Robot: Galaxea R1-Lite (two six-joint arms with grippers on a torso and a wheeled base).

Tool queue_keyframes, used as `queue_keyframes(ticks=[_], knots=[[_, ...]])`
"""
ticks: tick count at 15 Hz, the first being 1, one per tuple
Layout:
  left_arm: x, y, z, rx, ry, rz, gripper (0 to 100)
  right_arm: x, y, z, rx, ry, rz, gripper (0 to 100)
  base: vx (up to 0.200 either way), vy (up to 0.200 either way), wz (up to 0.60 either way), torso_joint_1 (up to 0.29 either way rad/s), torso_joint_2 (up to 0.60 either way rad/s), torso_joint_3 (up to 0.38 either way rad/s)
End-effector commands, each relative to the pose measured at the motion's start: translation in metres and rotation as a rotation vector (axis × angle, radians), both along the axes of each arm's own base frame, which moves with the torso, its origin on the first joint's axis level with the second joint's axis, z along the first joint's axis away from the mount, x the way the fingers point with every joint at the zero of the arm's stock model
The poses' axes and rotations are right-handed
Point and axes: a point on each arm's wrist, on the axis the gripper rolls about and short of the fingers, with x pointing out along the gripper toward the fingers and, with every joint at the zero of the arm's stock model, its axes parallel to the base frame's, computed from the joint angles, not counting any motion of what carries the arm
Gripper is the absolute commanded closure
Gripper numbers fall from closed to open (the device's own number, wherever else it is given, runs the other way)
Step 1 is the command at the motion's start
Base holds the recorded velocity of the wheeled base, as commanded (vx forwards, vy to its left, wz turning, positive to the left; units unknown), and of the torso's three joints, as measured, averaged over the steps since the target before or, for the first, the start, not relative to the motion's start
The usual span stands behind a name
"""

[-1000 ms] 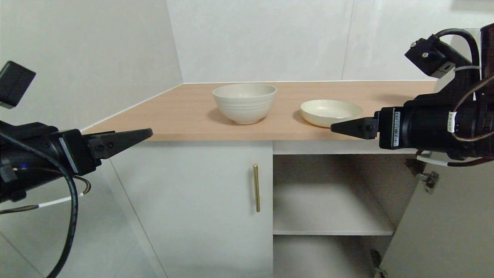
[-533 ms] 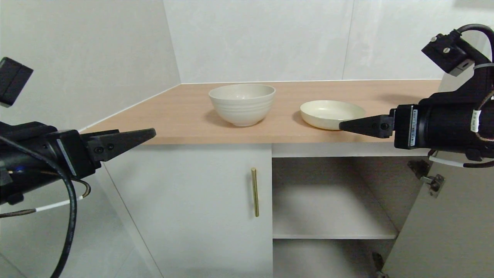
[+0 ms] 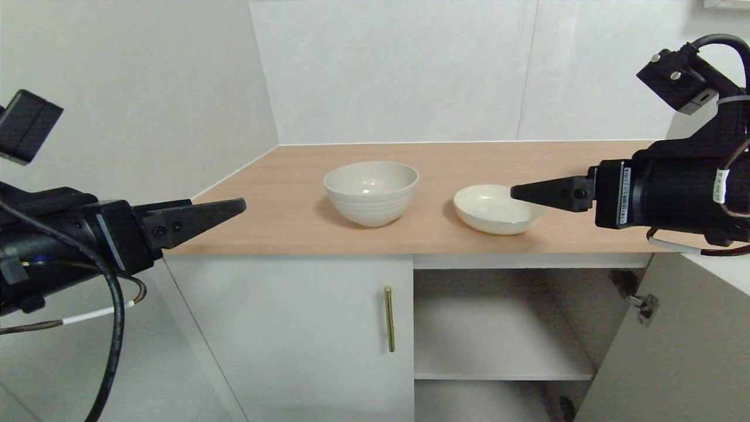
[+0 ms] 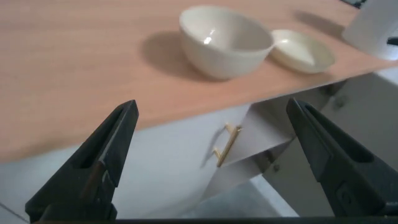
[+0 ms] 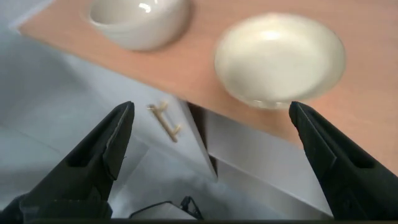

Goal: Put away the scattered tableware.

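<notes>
So it's a light wood countertop point(image 3: 281, 193) tucked into a wall corner. Two cream pieces on it: a deep ribbed bowl point(image 3: 371, 192) on the left, a shallow dish point(image 3: 497, 208) just right of it, not touching, both toward the near edge.

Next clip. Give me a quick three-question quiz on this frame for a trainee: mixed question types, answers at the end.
1. True or false: the deep cream ribbed bowl stands inside the open white cabinet.
2. Fill in: the bowl and the shallow cream plate both rest on the light wooden ___.
3. The right gripper is: A) shut on the bowl; B) open, holding nothing; C) shut on the plate.
Key: 1 false; 2 countertop; 3 B.
</notes>
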Motion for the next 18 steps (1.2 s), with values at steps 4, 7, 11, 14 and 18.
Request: queue_keyframes(ticks=[4,7,11,14,18], knots=[[0.042,-0.016,0.009,0.006,0.023,-0.02,0,0.032,0.007,-0.017,-0.01,0.014,-0.043,0,0.0,0.0,0.0,0.179,-0.48,-0.285],[0.061,-0.023,0.026,0.03,0.113,-0.014,0,0.043,0.009,-0.025,-0.018,0.028,-0.052,0,0.0,0.0,0.0,0.163,-0.4,-0.238],[0.061,-0.034,0.018,-0.013,0.288,0.025,0,0.062,0.016,-0.028,-0.028,0.045,-0.085,0,0.0,0.0,0.0,0.029,-0.06,-0.039],[0.083,-0.055,0.009,-0.03,0.333,0.173,0,0.074,0.019,-0.032,-0.064,0.038,-0.2,0,0.0,0.0,0.0,0.0,0.0,0.0],[0.131,-0.093,-0.024,-0.037,0.348,0.35,0,0.08,0.022,-0.037,-0.07,0.052,-0.23,0,0.0,0.0,0.0,0.0,0.0,0.0]])
